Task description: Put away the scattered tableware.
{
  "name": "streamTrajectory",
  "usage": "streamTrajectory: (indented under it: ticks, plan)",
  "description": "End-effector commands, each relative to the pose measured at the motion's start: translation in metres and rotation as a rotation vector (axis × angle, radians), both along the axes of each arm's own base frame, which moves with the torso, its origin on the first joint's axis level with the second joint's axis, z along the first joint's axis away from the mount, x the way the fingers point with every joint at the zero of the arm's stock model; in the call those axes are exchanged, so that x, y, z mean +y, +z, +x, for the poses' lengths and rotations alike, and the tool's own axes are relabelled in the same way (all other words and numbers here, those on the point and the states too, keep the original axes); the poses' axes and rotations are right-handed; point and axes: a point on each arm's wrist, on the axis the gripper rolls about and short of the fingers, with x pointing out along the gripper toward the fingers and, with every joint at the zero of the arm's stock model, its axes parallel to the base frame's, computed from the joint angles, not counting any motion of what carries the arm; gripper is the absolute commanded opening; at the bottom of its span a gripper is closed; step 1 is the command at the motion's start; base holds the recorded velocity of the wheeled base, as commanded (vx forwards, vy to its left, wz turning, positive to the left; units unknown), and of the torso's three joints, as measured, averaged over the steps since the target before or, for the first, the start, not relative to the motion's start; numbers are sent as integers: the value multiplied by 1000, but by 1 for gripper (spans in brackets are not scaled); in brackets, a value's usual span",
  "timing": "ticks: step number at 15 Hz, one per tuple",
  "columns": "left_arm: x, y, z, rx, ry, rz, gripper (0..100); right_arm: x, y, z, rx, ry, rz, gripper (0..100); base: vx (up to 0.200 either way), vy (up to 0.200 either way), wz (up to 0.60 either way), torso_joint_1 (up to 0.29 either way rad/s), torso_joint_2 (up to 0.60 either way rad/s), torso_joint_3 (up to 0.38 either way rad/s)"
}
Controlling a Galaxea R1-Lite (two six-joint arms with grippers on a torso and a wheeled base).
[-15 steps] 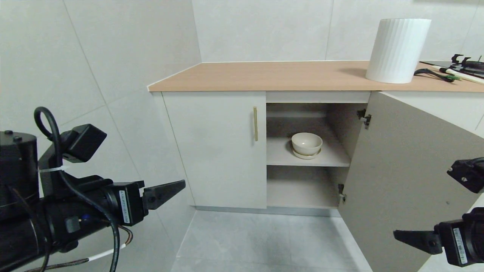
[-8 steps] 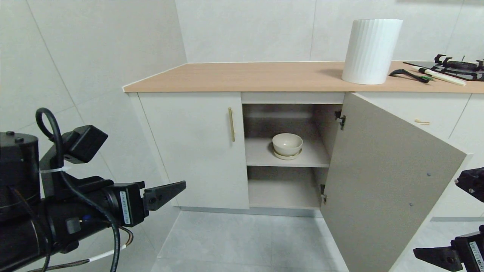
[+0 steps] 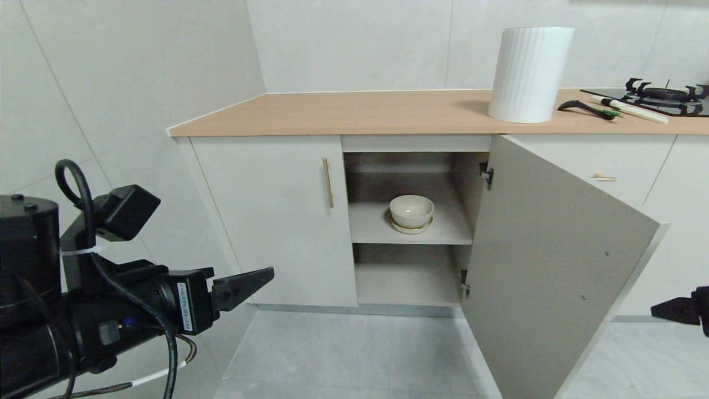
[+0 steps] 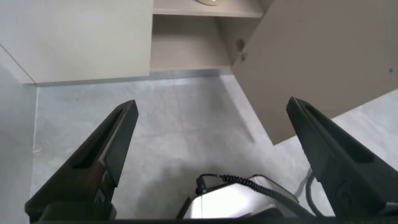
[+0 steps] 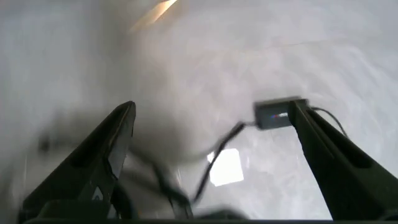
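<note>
A cream bowl (image 3: 411, 210) sits on a small plate (image 3: 410, 227) on the middle shelf (image 3: 443, 230) of the open cabinet. My left gripper (image 3: 266, 274) hangs low at the left, well short of the cabinet and about level with its lower shelf. In the left wrist view this gripper (image 4: 211, 106) is open, with only floor between its fingers. My right gripper (image 3: 667, 309) shows at the far right edge, beyond the open door (image 3: 554, 266). In the right wrist view it (image 5: 212, 106) is open over the floor and holds nothing.
The door swings out to the right, standing between the shelves and my right arm. On the wooden counter (image 3: 360, 113) stand a white ribbed cylinder (image 3: 529, 75), a black ladle (image 3: 584, 108), a pale utensil (image 3: 631, 111) and a stove grate (image 3: 664, 91). Grey floor (image 3: 360, 354) lies open before the cabinet.
The head camera has turned, so the cabinet and counter sit further left in the picture. My right gripper has drawn away to the right edge. The left arm has kept still.
</note>
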Motion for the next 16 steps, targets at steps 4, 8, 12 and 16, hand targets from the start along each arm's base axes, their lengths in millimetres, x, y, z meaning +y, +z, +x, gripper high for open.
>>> streamTrajectory:
  ticks: [4, 8, 12, 16]
  plan:
    - [-1, -1, 1, 6, 1, 3, 100, -45, -17, 59, -74, -222, -14, 100, 0, 0, 0, 0, 0, 0]
    - [-1, -2, 2, 8, 1, 3, 100, -45, -36, 82, -120, -236, 25, 100, 0, 0, 0, 0, 0, 0]
    - [-1, -1, 1, 5, 1, 2, 100, -32, -48, 89, -123, -180, 61, 100, 0, 0, 0, 0, 0, 0]
    - [-1, -1, 1, 5, 1, 2, 100, -11, -48, 89, -132, -120, 144, 100, 0, 0, 0, 0, 0, 0]
